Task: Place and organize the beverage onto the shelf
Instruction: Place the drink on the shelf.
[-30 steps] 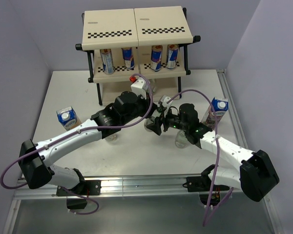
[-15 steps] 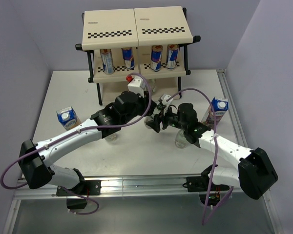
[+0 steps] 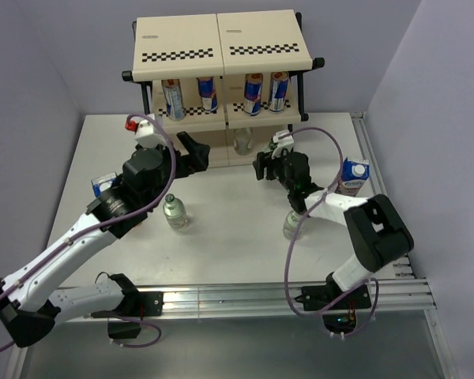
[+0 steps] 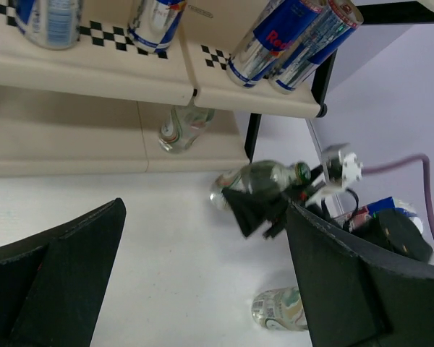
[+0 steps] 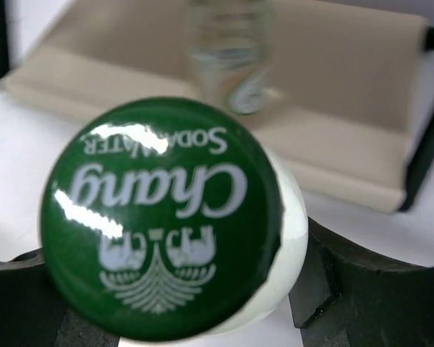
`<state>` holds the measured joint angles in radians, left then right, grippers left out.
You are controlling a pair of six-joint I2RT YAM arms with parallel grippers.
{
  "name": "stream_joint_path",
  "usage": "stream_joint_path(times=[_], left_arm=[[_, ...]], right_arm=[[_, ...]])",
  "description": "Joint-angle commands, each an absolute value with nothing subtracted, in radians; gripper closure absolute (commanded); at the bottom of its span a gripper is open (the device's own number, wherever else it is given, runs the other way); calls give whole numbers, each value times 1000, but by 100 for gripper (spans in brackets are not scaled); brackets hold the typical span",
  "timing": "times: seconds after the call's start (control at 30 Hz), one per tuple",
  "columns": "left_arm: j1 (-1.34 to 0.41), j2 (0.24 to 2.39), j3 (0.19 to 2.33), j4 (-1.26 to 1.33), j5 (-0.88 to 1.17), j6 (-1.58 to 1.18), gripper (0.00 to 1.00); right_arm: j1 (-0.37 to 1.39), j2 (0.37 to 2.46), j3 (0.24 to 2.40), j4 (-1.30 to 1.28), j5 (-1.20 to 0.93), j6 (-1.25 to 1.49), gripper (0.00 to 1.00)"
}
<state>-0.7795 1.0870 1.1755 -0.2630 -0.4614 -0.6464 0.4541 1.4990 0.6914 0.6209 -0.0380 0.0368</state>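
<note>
From above: on the cream three-tier shelf [image 3: 221, 49] with its black tube frame, four slim silver-blue-red cans [image 3: 253, 93] upright along the middle tier and one small clear green-capped bottle [image 3: 242, 140] on the bottom tier. For the left gripper [image 3: 195, 151], a big change: closed at mid-tabletop a second ago, now drawn back leftward, jaws spread wide with nothing between. For the right gripper [image 3: 262, 166], a push forward to just in front of the bottom tier. Out on the white tabletop [image 3: 221, 253]: a standing clear bottle [image 3: 174, 213] near the left arm, another clear bottle [image 3: 294, 225] beside the right arm, a blue-topped carton [image 3: 104, 186] half hidden at left, and a purple carton [image 3: 352, 175] at right. Through the left wrist camera: wide-open jaws framing tabletop and a clear bottle low at right, and beyond them a fourth clear bottle [image 4: 259, 181] lying sideways in the right jaws, near the bottom tier but not yet on it. Through the right wrist camera: that bottle's green cap [image 5: 163, 217] filling the view, dark jaws closed on either side, the shelved bottle blurred behind. Reads as a bottle held all along: sole hold still with the right arm, likely next job setting this bottle beside its twin. Five drinks shelved, one in hand, four waiting.
</note>
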Motion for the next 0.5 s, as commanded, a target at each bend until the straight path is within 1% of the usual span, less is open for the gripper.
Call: stream_joint_path(times=[0.0,0.1,0.23,0.47], left_arm=[[-779,1008,1106,-290,-486,-621,0],[-778,939,1059,-308,-491,-611,1],[-773,874,1040,-362,-492,-589,1],[-773,761,1019,-423,-532,-552,1]], right_arm=[[405,1544,818,942,67,58,100],[390,1633,870,985,69,66,100],[376,1747,968,930,78,64,100],[365,1833,1078,842,107,84,100]])
